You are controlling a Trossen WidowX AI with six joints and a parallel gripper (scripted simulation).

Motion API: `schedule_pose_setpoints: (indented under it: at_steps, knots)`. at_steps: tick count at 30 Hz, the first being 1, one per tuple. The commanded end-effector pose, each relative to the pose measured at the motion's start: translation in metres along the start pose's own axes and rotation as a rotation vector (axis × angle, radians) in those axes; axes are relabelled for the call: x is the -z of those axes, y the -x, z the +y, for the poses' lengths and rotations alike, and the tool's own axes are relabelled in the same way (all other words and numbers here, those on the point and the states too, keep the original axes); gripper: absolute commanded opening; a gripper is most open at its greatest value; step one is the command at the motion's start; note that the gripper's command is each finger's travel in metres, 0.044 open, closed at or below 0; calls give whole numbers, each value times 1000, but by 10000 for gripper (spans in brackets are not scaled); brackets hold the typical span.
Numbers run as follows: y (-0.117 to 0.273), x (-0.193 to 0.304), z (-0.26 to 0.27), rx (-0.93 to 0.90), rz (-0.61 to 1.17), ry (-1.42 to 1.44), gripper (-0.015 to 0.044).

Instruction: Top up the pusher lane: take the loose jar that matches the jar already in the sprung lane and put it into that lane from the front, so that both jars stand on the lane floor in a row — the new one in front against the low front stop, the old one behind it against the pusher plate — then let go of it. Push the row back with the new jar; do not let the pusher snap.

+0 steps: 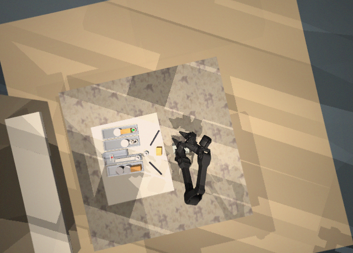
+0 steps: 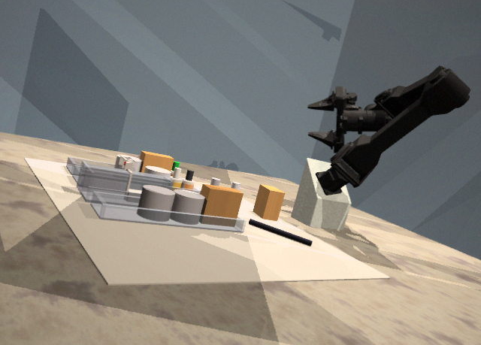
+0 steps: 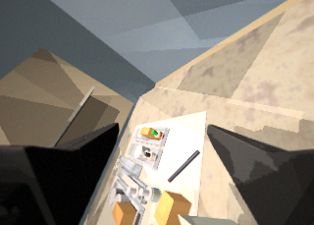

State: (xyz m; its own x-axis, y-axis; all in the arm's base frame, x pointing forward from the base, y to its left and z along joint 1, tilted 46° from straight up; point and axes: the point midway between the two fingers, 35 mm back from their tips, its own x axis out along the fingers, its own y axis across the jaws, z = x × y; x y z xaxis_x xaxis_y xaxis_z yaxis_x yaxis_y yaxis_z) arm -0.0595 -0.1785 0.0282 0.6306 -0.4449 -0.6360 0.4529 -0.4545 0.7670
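The sprung lane [image 1: 123, 161] is the narrow clear lane third from the back of the row in the top view. One pale-lidded jar [image 1: 138, 157] stands at its front end. A red-marked part [image 1: 111, 157] [image 2: 124, 164] is at its rear; the pusher plate's exact place is hard to tell. A loose jar [image 1: 145, 152] [image 3: 155, 195] with a similar pale lid stands upright on the white board, just in front of that lane; its lid [image 2: 235, 185] shows behind an orange block. My gripper [image 1: 177, 135] [image 2: 308, 120] [image 3: 163, 128] is open and empty, raised well above and off the board's front edge.
A yellow-orange block [image 1: 158, 151] [image 2: 267, 202] [image 3: 172, 207] stands in front of the loose jar. Two black bars [image 1: 154, 138] [image 1: 155, 168] lie on either side. Neighbouring trays hold small bottles [image 1: 133, 129], white round items [image 1: 124, 143], grey cylinders [image 2: 156, 202] and an orange block [image 2: 221, 205].
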Motion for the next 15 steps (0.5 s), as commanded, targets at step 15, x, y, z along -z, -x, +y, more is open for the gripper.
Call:
schedule_pose_setpoints:
  at_steps: [15]
  knots:
    - [-103,73,82,74,685,729,440]
